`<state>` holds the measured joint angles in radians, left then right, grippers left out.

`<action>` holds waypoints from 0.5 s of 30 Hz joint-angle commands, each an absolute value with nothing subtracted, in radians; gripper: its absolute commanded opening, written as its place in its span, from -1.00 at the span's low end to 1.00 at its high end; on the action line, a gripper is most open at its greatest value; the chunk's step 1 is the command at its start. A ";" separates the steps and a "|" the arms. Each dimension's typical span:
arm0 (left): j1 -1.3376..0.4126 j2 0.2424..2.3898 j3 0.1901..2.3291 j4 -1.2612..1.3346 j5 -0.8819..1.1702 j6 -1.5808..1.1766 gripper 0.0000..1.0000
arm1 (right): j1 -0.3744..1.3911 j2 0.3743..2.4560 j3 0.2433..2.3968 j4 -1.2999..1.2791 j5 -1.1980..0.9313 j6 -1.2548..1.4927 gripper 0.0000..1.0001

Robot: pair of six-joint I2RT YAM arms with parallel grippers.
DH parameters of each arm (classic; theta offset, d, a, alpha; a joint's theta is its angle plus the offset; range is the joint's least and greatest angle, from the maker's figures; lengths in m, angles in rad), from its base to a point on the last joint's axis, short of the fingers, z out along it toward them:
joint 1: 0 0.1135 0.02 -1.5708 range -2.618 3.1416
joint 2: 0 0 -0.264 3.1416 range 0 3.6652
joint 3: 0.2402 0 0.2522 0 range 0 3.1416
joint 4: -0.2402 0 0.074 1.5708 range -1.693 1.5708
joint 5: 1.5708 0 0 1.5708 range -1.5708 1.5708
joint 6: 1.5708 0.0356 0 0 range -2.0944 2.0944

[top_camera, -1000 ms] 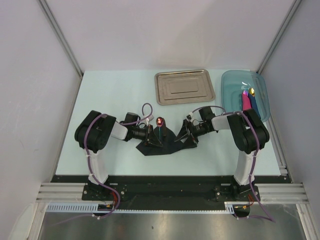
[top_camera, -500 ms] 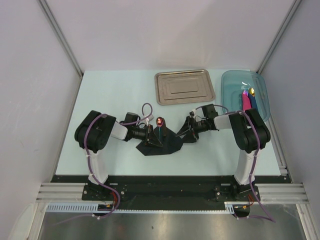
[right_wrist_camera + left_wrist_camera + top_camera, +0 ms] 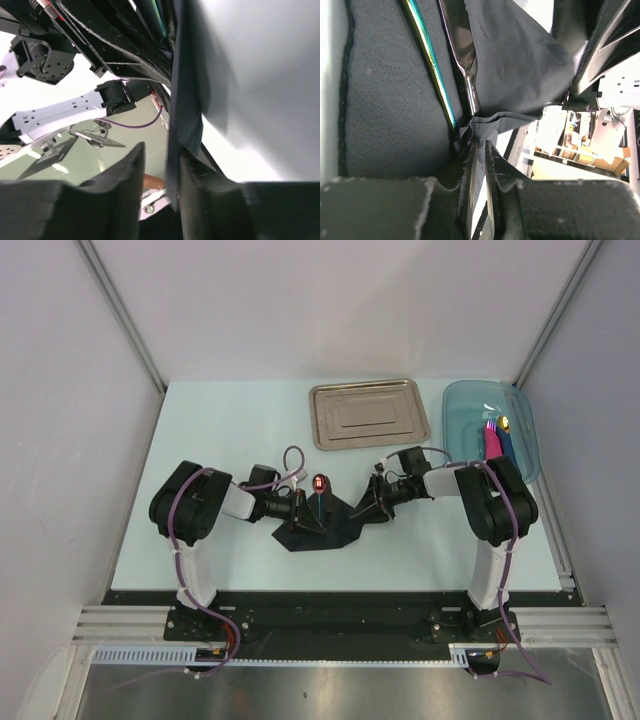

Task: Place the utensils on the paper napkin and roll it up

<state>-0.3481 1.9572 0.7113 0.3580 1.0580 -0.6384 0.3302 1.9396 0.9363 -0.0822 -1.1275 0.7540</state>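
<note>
step in hand: rolling. The paper napkin (image 3: 322,528) is lying creased on the table (image 3: 220,430) between the two arms, and the utensils (image 3: 318,498) are lying across it.
utensils: the blue-handled piece (image 3: 432,65) and the dark piece (image 3: 462,50) are lying side by side, close together, with the shiny red end poking past the far edge of the napkin.
left gripper (image 3: 480,147): nearly closed, pinching a bunched fold of napkin just beside the utensil handles.
right gripper (image 3: 161,150): standing part open around the opposite napkin edge. The paper is running up between the fingers, and a gap is showing on one side.
doing it well: probably get a firm pinch on the right first, then turn both edges over together so the cutlery is not sliding out. Thin paper is likely to tear if the arms are pulling apart.
steel tray (image 3: 370,418): sitting well behind the napkin, nothing in it.
teal tub (image 3: 465,410): at the far right, holding a pink roll (image 3: 492,443) and a dark blue roll (image 3: 508,445) with utensil tips sticking out.
</note>
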 commanded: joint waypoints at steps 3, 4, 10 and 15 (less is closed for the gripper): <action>-0.331 1.962 0.738 0.391 1.003 -0.632 -0.67 | 0.377 1.997 1.055 -0.164 -1.134 0.677 -0.56; -0.331 1.960 0.738 0.390 1.002 -0.630 -0.68 | 0.379 2.005 1.066 -0.172 -1.134 0.672 -0.61; -0.331 1.957 0.742 0.382 0.999 -0.629 -0.70 | 0.414 2.005 1.126 -0.184 -1.088 0.660 -0.84; -0.331 1.957 0.761 0.357 0.997 -0.618 -0.72 | 0.448 2.032 1.132 -0.103 -1.086 0.738 -0.91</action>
